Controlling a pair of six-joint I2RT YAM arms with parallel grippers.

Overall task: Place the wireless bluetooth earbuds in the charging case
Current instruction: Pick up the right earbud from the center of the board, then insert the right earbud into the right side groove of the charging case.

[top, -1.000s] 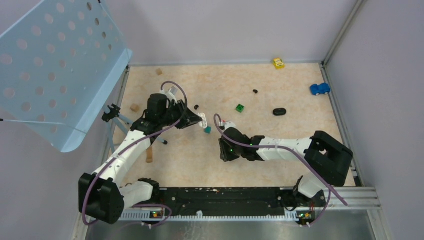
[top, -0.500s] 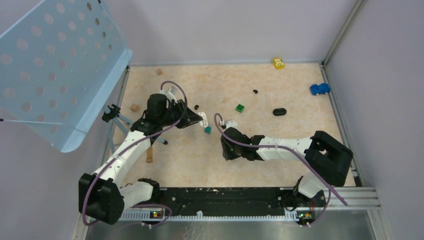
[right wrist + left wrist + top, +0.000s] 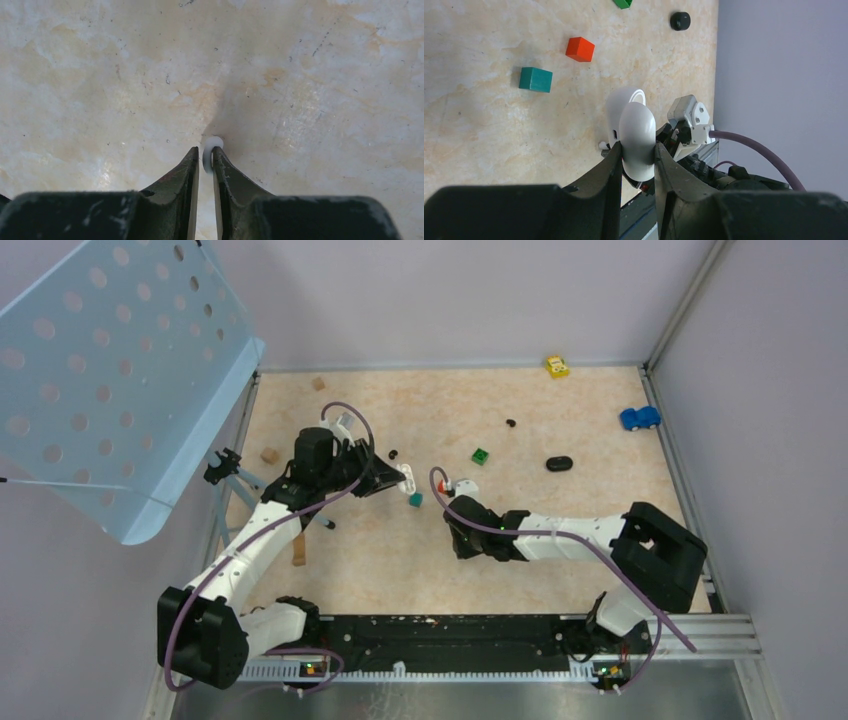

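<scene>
My left gripper (image 3: pixel 404 479) is shut on the white charging case (image 3: pixel 636 142) and holds it above the table; its lid (image 3: pixel 625 102) stands open. The case also shows in the top view (image 3: pixel 406 476). My right gripper (image 3: pixel 205 156) points down at the table, its jaws closed on a tiny glossy white earbud (image 3: pixel 211 146) at their tips. In the top view its fingers are hidden under the wrist (image 3: pixel 470 528). Two black earbuds (image 3: pixel 393 453) (image 3: pixel 511 423) lie on the table further back. A black case shows in the left wrist view (image 3: pixel 680 20).
A teal cube (image 3: pixel 415 499), a red cube (image 3: pixel 443 485) and a green cube (image 3: pixel 481 455) lie near the grippers. A black case (image 3: pixel 559 463), a blue toy car (image 3: pixel 639 418), a yellow toy car (image 3: pixel 556 366) and wooden blocks (image 3: pixel 269 455) lie around. A blue perforated panel (image 3: pixel 110 370) overhangs the left.
My right wrist has shifted slightly to the right, uncovering more of the red cube. The left arm and the case have not moved.
</scene>
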